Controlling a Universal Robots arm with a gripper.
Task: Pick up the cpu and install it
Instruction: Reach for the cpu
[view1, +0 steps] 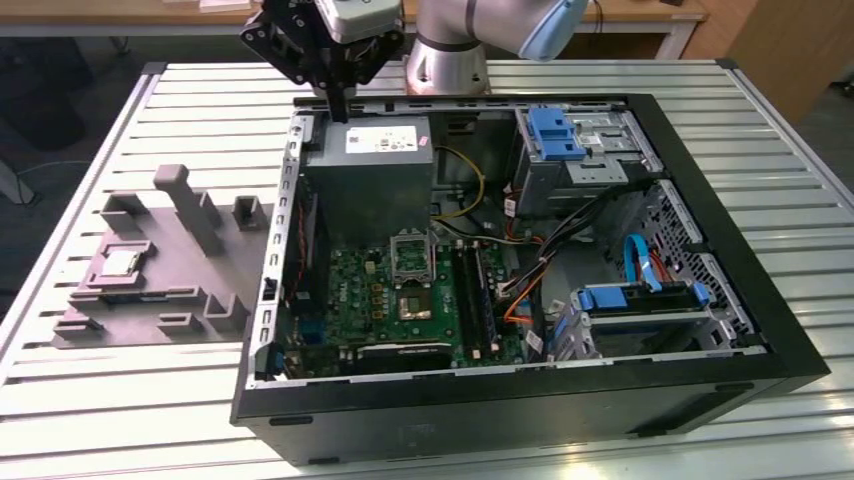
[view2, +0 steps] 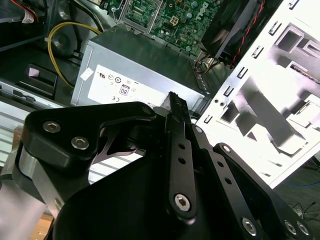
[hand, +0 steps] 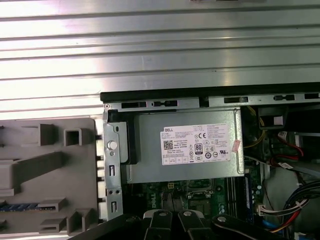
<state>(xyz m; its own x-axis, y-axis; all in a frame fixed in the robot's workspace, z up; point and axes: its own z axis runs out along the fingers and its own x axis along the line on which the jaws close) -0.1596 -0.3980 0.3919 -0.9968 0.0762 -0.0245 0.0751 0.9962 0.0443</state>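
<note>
Exterior view: your tool (view1: 340, 108) hangs pressed together and empty over the power supply (view1: 367, 165) in the open case (view1: 534, 410). The cpu (view1: 123, 262) lies well apart, seated flat in a grey holder (view1: 160, 300), likely for easy gripping. Second wrist view: tool (view2: 176, 100) above the power supply (view2: 135, 75). First wrist view: holder (hand: 50, 165) just beside the case (hand: 165, 95).

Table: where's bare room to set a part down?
Exterior view's left: bare table between tray and near edge, and beyond the tray. Exterior view's right: a strip beside the case. Crowded inside the case: cables, drive bays.
</note>
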